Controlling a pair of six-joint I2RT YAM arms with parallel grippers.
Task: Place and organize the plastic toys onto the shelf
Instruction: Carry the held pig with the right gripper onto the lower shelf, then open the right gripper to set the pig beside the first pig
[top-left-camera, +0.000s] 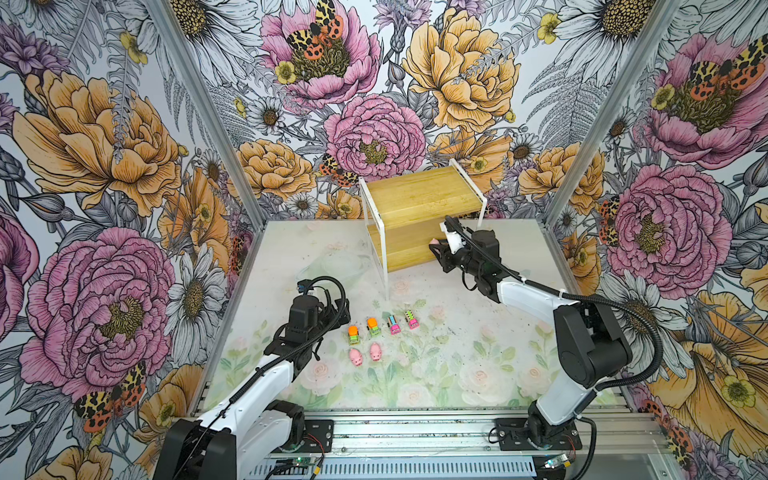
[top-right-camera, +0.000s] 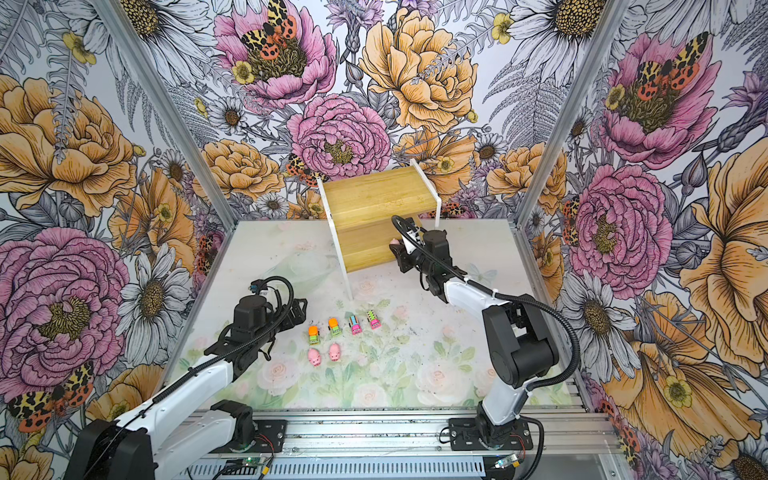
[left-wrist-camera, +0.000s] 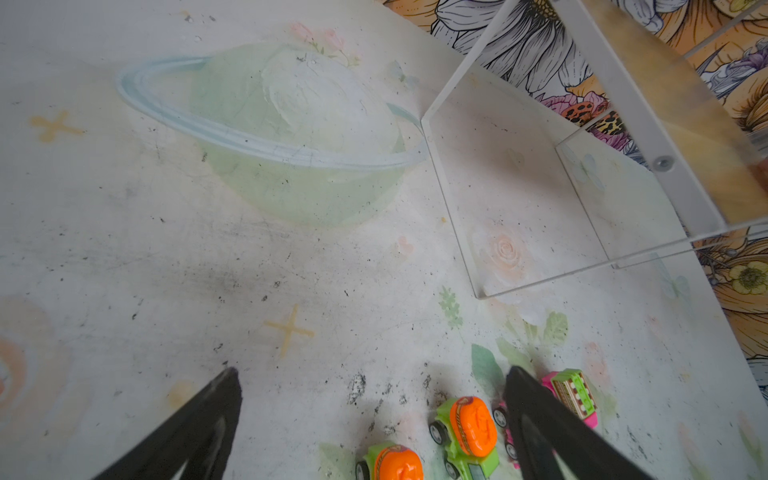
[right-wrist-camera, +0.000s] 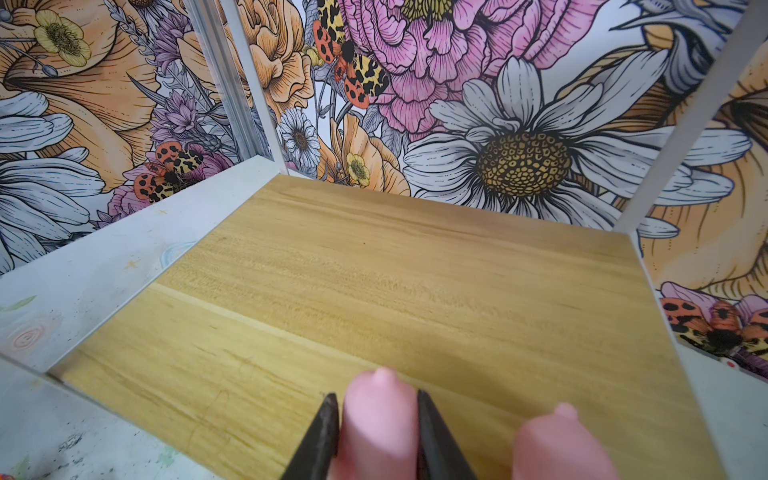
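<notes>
The shelf (top-left-camera: 419, 195) stood at the 12 o'clock edge of the desk (top-left-camera: 457, 353), its upper board bare in both top views. The right tool (right-wrist-camera: 376, 395) reached in at the 3 o'clock end of the lower board (right-wrist-camera: 415, 291). In the right wrist view it clasped a pink pig (right-wrist-camera: 376, 440), with a dark finger lying against each flank. Whether the pig's underside met the wood could not be told. A second pig (right-wrist-camera: 557, 444) sat on the same board just beside the held one, apart from the tool. The other six toys lay on the desk near its middle, toward 9 o'clock. Four trucks formed a row running from 9 to 3 o'clock: two orange-topped green trucks (top-left-camera: 353, 334) (top-left-camera: 373, 326), then a pink truck with a blue top (top-left-camera: 393, 325) and a pink truck with a green top (top-left-camera: 412, 319). Two more pigs (top-left-camera: 356, 356) (top-left-camera: 376, 351) lay side by side at 6 o'clock of the orange-topped pair. The left tool (left-wrist-camera: 372, 370) hung at about 10 o'clock of the truck row, its fingers spread wide and gripping nothing. The orange-topped trucks showed between those fingers in the left wrist view.
</notes>
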